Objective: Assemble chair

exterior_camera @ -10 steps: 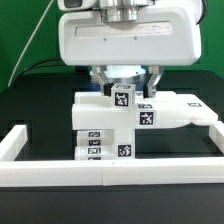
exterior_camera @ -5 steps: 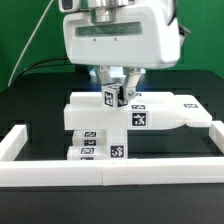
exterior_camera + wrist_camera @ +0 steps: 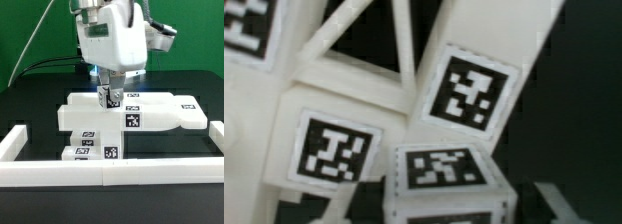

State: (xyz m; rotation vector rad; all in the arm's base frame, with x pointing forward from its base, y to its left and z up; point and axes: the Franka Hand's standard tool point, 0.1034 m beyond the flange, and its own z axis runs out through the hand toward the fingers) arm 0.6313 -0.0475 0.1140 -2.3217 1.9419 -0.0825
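In the exterior view my gripper [image 3: 110, 97] hangs over the middle of the chair pieces and is shut on a small white tagged block [image 3: 110, 100]. The block sits at the top face of a wide white panel [image 3: 85, 113] that stretches to the exterior view's right. Lower tagged pieces [image 3: 95, 152] stand in front of the panel, just behind the rail. In the wrist view the small block [image 3: 441, 168] fills the space between my gripper's [image 3: 438, 205] grey fingers [image 3: 555, 200]. A barred frame [image 3: 367, 60] and a tagged panel [image 3: 470, 90] lie behind it.
A long low white border rail [image 3: 110, 178] runs along the front and turns back at both sides [image 3: 14, 145]. The table surface is black [image 3: 30, 105]. Cables hang at the back on the exterior view's left [image 3: 45, 35].
My gripper has swung toward the exterior view's left and turned, carrying the small block with it. The left end of the chair pieces has shifted left too.
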